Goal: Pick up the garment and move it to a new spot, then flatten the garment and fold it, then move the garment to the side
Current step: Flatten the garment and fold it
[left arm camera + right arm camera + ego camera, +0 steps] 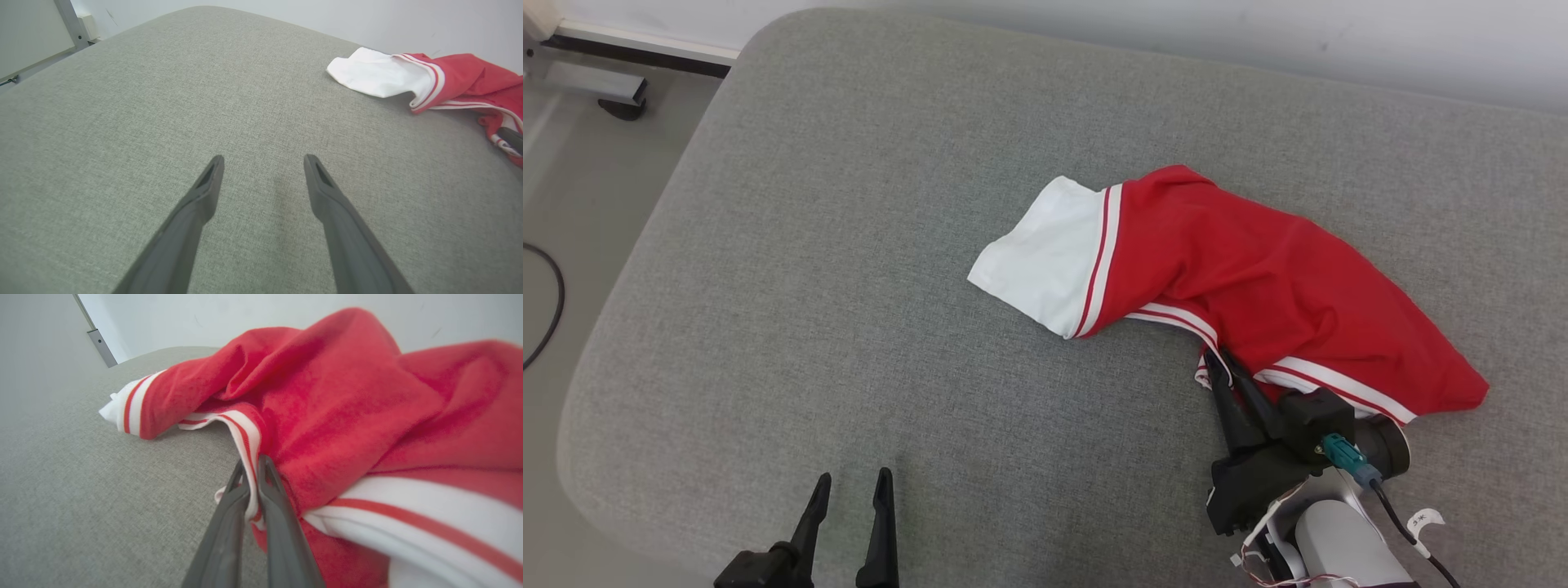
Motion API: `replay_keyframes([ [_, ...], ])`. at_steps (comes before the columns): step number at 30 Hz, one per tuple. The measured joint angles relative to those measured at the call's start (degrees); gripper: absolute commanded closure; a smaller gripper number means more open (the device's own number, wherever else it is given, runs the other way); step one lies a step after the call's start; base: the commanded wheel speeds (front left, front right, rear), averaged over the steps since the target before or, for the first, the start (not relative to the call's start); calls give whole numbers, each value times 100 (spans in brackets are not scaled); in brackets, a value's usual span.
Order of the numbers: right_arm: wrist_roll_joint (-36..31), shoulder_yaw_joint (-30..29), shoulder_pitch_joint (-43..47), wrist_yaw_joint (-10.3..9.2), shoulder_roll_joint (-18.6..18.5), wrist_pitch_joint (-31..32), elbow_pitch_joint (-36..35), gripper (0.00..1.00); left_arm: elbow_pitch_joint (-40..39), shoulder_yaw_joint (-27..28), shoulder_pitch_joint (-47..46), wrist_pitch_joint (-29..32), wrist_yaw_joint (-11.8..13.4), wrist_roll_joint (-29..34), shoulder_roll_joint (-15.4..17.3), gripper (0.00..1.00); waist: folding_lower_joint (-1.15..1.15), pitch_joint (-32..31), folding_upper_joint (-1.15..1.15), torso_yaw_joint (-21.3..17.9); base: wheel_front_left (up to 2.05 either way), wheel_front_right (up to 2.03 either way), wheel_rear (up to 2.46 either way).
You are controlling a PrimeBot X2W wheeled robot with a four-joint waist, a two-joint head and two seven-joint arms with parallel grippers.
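The garment [1258, 278] is red with white stripes and a white end, lying crumpled on the right half of the grey cushion [849, 286]. My right gripper [1221, 363] is shut on the garment's striped hem at its near edge. In the right wrist view the right gripper [252, 463] pinches the white-and-red band of the garment [335, 404] between its two fingers. My left gripper [851, 482] stands open over bare cushion at the lower left, well away from the cloth. The left wrist view shows the left gripper [263, 161] open, the garment [429, 77] at the upper right.
The cushion's rounded edge runs along the left and front. Beyond it on the left is pale floor with a black cable [543, 310] and a metal frame foot [621, 106]. A white wall [1258, 41] stands behind the cushion.
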Motion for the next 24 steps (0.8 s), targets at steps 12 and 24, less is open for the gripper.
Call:
replay_keyframes([
  [12, 252, 74, -293, 0, -44, 4, -586, 100, 140, 143, 66, 0, -55, 162, 0, 0, 0, -240, 0, -169, 0, 0, 0],
  [24, -73, -166, -2236, 0, -1293, 2, -3, 100, 200, 223, 5, 0, -157, 326, 0, 0, 0, -389, 0, -555, 0, 0, 0],
])
